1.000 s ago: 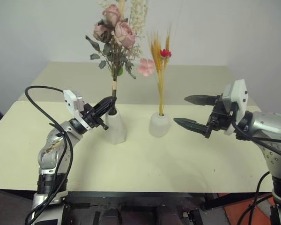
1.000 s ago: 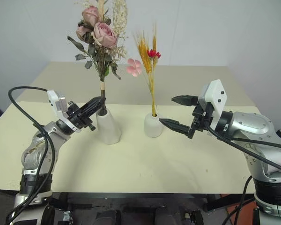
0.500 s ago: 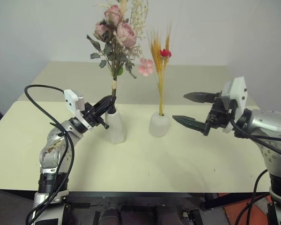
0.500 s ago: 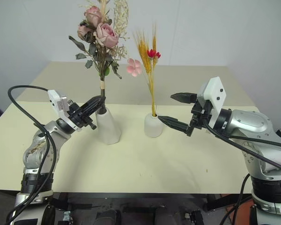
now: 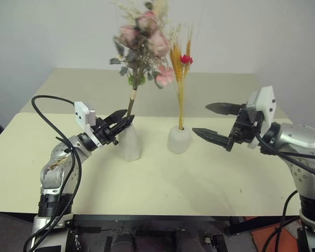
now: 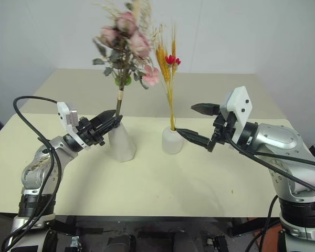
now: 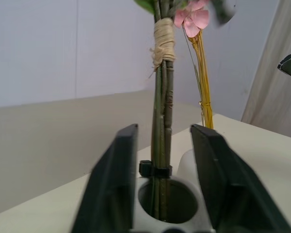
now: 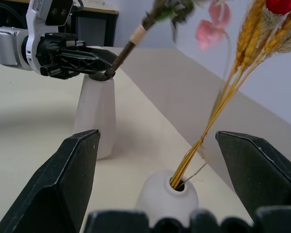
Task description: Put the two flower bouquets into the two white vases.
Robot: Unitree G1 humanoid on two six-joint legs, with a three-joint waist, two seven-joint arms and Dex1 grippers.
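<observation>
Here's the pale cream surface (image 5: 163, 184), and the bushy bunch of dusty-pink roses (image 5: 144, 39) with dark leaves stands in the taller tapered matte white vase (image 5: 129, 143), leaning toward the right gripper's side. The left gripper (image 5: 122, 121) sits right at that vase's mouth, jaws parted with the bound stems between them, not pinched. The short rounded white vase (image 5: 178, 139) holds the slim yellow wheat-like stems (image 5: 179, 79) with a red blossom, just beyond the right gripper (image 5: 212, 122), whose jaws gape wide, holding nothing, the lower tip near that vase.
</observation>
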